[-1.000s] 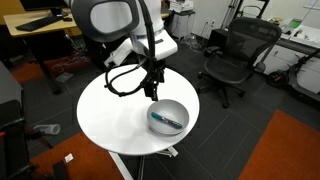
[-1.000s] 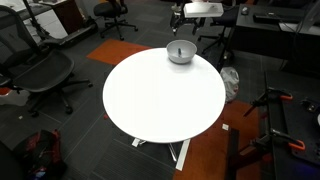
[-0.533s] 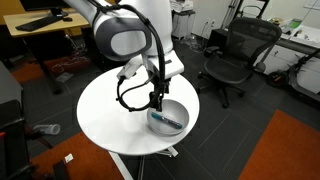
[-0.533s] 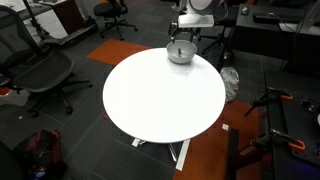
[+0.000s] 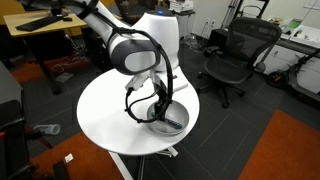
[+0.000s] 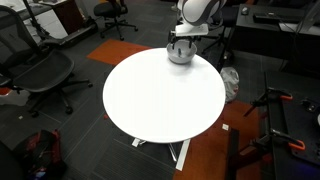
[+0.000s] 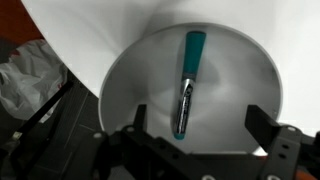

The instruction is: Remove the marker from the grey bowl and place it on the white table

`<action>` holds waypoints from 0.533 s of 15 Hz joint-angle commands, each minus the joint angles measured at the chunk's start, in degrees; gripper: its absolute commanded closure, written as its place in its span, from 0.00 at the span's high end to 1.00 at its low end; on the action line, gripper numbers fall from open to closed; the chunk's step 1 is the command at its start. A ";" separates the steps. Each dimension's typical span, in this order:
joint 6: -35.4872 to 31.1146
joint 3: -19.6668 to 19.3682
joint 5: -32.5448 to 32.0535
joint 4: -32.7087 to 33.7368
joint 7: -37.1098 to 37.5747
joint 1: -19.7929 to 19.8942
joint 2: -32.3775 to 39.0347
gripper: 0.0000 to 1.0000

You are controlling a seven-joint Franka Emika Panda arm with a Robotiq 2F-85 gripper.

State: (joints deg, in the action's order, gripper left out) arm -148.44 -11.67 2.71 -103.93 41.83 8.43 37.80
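The teal-green marker (image 7: 187, 82) lies lengthwise in the shiny grey bowl (image 7: 130, 85) in the wrist view. My gripper (image 7: 196, 120) is open, its two dark fingers spread on either side of the marker's near end, just above the bowl. In both exterior views the arm hangs over the bowl (image 5: 178, 122) (image 6: 180, 54) at the edge of the round white table (image 5: 105, 110) (image 6: 160, 100). My gripper (image 5: 160, 108) only partly hides the marker in the first.
Black office chairs (image 5: 235, 55) (image 6: 40, 70) stand around the table. Tan wooden desks (image 5: 40, 25) are behind. A crumpled white bag (image 7: 30, 80) lies on the floor beside the table edge. Orange carpet patches show on the dark floor.
The arm has shifted a little sideways and come down over the bowl; my gripper now sits just above the marker instead of higher up.
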 commanded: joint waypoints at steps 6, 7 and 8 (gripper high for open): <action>5.41 -1.41 2.13 7.38 -0.39 -0.80 6.05 1.00; 5.80 -1.40 2.20 7.92 -0.37 -0.75 6.61 1.00; 6.22 -1.43 2.21 8.56 -0.28 -0.76 7.21 1.00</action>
State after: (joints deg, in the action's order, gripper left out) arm -145.22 -12.06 3.37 -98.73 41.84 8.43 42.90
